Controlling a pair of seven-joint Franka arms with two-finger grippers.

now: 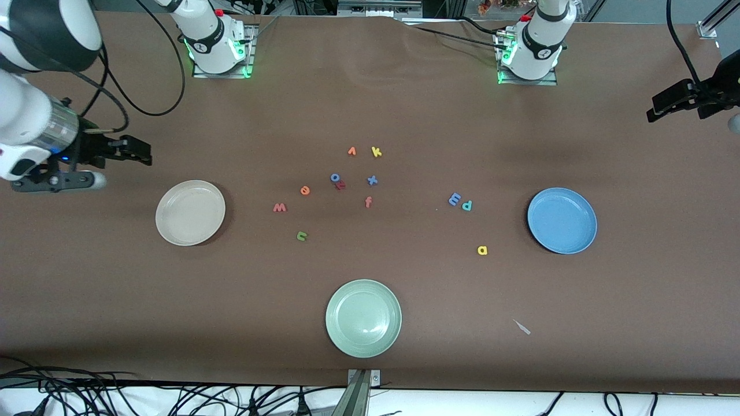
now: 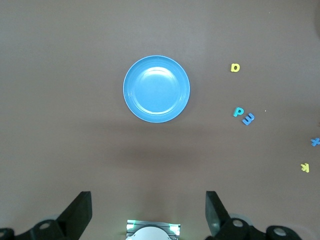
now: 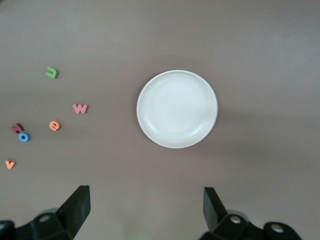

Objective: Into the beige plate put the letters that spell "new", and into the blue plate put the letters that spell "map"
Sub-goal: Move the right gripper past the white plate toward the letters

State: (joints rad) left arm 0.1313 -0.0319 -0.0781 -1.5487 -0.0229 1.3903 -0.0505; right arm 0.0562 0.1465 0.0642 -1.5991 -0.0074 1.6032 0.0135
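Three plates are sitting on the brown surface (image 1: 370, 104), and none is holding a letter. The beige plate (image 1: 190, 212) is lying toward the right arm's end, the blue plate (image 1: 562, 220) toward the left arm's end, and the pale green plate (image 1: 363, 318) is resting between them, nearest the front camera.

The green n (image 1: 302, 235), orange e (image 1: 304, 190) and salmon w (image 1: 280, 207) are lying loose near the beige plate. The periwinkle m (image 1: 454, 199) and teal p (image 1: 467, 205) are lying close together near the blue plate, with the yellow a (image 1: 482, 250) apart from them, nearer the camera.

The right gripper (image 3: 145, 210) is hanging over the surface beside the beige plate, fingers spread and grasping nothing. The left gripper (image 2: 149, 212) is hovering by the blue plate, fingers likewise released. In the front view the left gripper is cut off at the edge. A dark red letter (image 1: 340, 185) is partly tucked against the blue o (image 1: 335, 177), hard to read.
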